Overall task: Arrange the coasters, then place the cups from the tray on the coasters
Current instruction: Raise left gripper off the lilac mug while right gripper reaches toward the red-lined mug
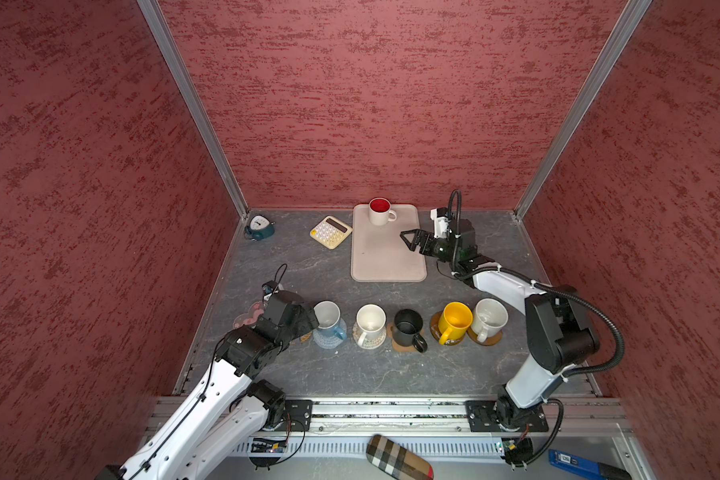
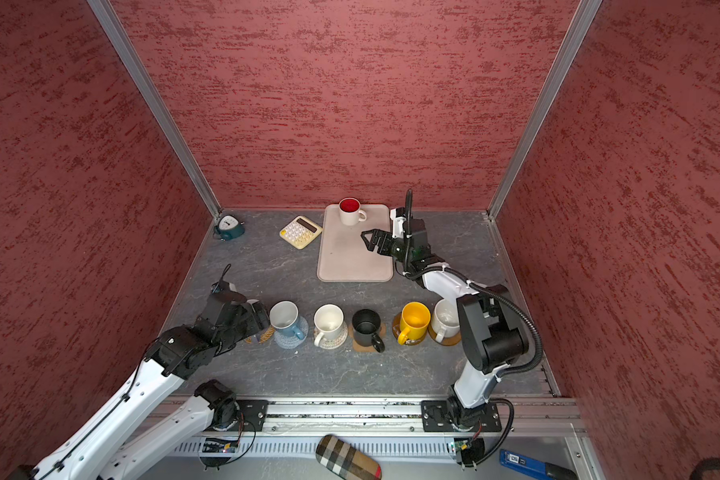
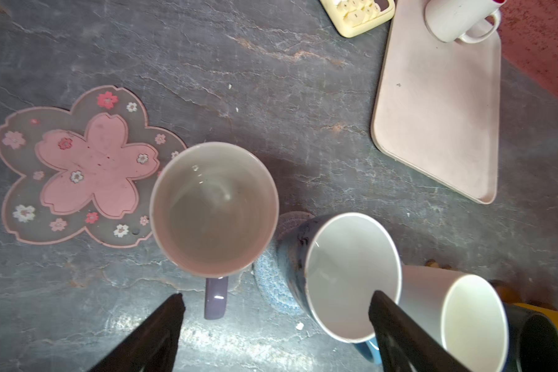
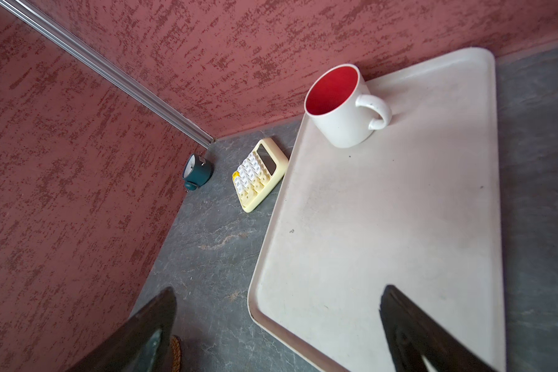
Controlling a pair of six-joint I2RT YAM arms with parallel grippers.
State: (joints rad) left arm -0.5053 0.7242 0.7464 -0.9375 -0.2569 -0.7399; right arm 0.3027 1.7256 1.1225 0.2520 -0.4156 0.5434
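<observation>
My left gripper is open, its jaws apart above the upright lavender cup without touching it. Beside this cup lies the pink flower coaster, bare. Blue, white, black, yellow and cream cups stand in a row on coasters. A woven tan coaster's edge shows by my left wrist. My right gripper hovers open over the beige tray, where a white cup with a red inside stands at the far end.
A yellow calculator lies left of the tray and a teal alarm clock stands in the back left corner. Red walls close in three sides. A plaid case and a blue tool lie in front of the rail.
</observation>
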